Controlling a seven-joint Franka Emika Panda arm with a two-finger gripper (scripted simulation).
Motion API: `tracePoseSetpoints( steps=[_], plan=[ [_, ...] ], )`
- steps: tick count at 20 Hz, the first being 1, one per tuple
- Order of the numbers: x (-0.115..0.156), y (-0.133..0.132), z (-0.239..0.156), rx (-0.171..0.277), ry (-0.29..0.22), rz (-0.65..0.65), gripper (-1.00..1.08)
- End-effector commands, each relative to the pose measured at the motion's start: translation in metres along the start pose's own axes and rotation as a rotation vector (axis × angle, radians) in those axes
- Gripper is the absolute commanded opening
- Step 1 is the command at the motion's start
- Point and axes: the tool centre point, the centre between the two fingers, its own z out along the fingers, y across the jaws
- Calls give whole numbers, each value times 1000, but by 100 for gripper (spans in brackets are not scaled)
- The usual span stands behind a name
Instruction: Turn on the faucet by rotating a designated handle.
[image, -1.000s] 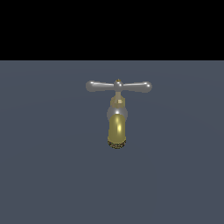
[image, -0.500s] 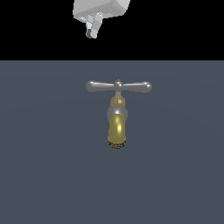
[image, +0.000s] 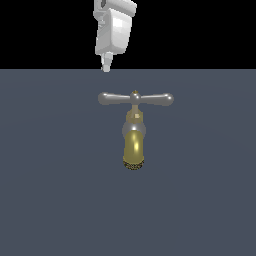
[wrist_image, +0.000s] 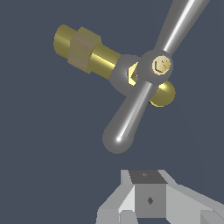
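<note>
The faucet (image: 134, 146) stands in the middle of the dark floor, its golden spout curving down to a speckled rim. Its handle (image: 136, 98) is a silver crossbar lying level, with a small brass cap at its centre. My gripper (image: 106, 66) hangs above the handle's end on the exterior view's left, apart from it, fingers together and holding nothing. In the wrist view the handle (wrist_image: 139, 105) runs diagonally across the brass faucet (wrist_image: 89, 49), and one bulbous end lies just beyond my shut gripper (wrist_image: 148, 192).
A flat dark grey-blue floor (image: 50, 200) surrounds the faucet, with a black backdrop behind it. Nothing else stands in view.
My gripper has come into the exterior view from above and moved lower, toward the handle's left end. The faucet and its handle have not moved.
</note>
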Motion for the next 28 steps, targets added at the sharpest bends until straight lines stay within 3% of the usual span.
tracePoseSetpoints(
  steps=[1,9,16,28],
  plan=[
    [5,-11,16,-2,22,75,-100],
    [20,-41,58,7,112,282,-100],
    [28,-57,79,25,173,387,-100],
    [30,-62,87,35,198,425,-100]
  ],
)
